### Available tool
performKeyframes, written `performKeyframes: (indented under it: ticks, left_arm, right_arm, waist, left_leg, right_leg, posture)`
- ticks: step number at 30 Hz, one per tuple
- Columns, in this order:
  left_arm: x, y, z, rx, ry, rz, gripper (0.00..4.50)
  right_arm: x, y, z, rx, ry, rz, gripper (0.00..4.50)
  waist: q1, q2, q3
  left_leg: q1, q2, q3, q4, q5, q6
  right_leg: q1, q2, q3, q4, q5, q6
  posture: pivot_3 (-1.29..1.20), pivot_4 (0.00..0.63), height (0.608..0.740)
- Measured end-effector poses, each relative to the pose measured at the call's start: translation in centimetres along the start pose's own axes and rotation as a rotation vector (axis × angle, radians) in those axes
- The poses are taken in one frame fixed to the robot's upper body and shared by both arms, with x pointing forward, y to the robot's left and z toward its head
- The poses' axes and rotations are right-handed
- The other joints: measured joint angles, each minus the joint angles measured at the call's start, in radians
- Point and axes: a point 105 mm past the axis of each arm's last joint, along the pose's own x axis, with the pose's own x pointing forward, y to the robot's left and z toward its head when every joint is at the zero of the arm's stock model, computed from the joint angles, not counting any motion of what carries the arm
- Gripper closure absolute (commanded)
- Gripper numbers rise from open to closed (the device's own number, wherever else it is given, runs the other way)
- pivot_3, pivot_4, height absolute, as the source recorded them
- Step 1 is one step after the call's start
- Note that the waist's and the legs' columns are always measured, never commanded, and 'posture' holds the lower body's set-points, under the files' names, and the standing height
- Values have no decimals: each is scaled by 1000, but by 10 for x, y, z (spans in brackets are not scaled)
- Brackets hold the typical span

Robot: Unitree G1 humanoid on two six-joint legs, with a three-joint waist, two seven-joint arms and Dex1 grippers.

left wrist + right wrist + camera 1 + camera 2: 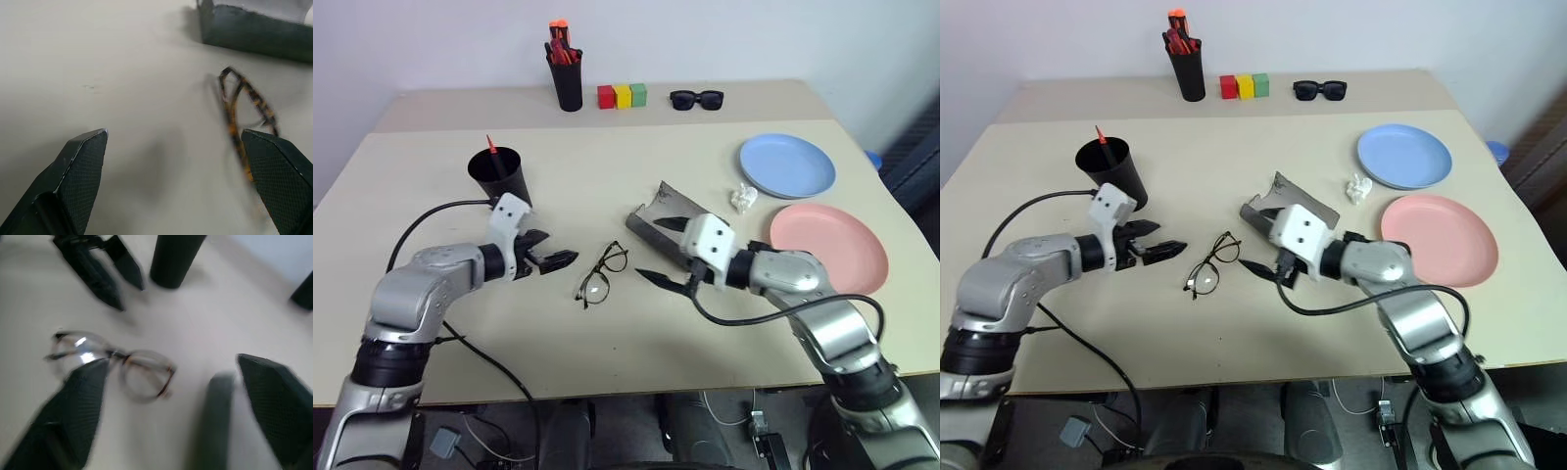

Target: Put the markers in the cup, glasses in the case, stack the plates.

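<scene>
Between the two grippers, on the bare tabletop [636,362], lie the glasses [601,275], lenses flat and temples folded, not yet in the case. Their long axis runs on a diagonal, one lens toward the robot's near left, the other farther off toward the case [663,221]. That grey case sits just beyond them to the right, its flap standing up and its mouth agape, apart from the frames.

On the left side the left gripper [551,261] hovers near the glasses, its black fingers spread wide and holding nothing; in its wrist view the frames lie just off one fingertip [276,166], the case behind them. On the right side the right gripper [664,283] hangs in front of the case, fingers parted with nothing between them, pointing toward the glasses from the opposite end; its wrist view shows the frames off to the left, by one fingertip, crosswise.

Both stand about equally near, I judge, the left perhaps a shade closer. Since the frames lie slantwise, either gripper would likely need to close across the bridge or a rim.

Outward, a red-tipped marker [492,149] stands in the cup [500,174]; the blue plate [787,164] and pink plate [829,247] lie side by side, unstacked.
</scene>
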Motion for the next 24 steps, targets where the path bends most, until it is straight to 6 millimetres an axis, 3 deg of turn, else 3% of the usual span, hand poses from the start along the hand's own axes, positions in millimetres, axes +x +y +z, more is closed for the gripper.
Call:
performKeyframes:
  ticks: [1, 5, 10, 16, 24]
  left_arm:
    - [-6, 2, -6, 14, 9, 12, 0]
    - [-26, 9, -23, 27, 31, 60, 0]
    - [-43, 5, -30, 62, 36, 82, 0]
    - [-46, -11, -30, 82, 10, 69, 0]
    - [-47, -12, -30, 79, 2, 92, 0]
  right_arm:
    - [4, 2, 2, -66, 0, 28, 2263]
    - [24, 22, -2, -277, -2, 172, 2263]
    - [36, 30, -13, -445, -4, 266, 2263]
    - [49, 35, -20, -528, -28, 331, 2263]
    - [60, 29, -32, -640, -3, 340, 2263]
  waist:
    - [3, 0, 0]
    - [10, 0, 0]
    - [7, 0, 0]
    - [7, 0, 0]
    - [7, 0, 0]
  left_leg:
    - [0, 0, 0, 0, 0, 0]
    - [-1, 0, 0, 1, 0, 0]
    - [0, 0, 0, 1, 0, 0]
    - [0, 0, 0, 1, 0, 0]
    - [0, 0, 0, 1, 0, 0]
  right_leg:
    - [0, 0, 0, 0, 0, 0]
    - [1, -1, 0, -1, 0, 0]
    - [1, -1, 0, -1, 0, -1]
    - [1, 0, 0, 0, 0, -1]
    - [1, 0, 0, 0, 0, -1]
  posture:
    - [0, 150, 740]
    - [0, 150, 740]
    - [0, 150, 740]
    - [0, 150, 740]
    - [0, 150, 740]
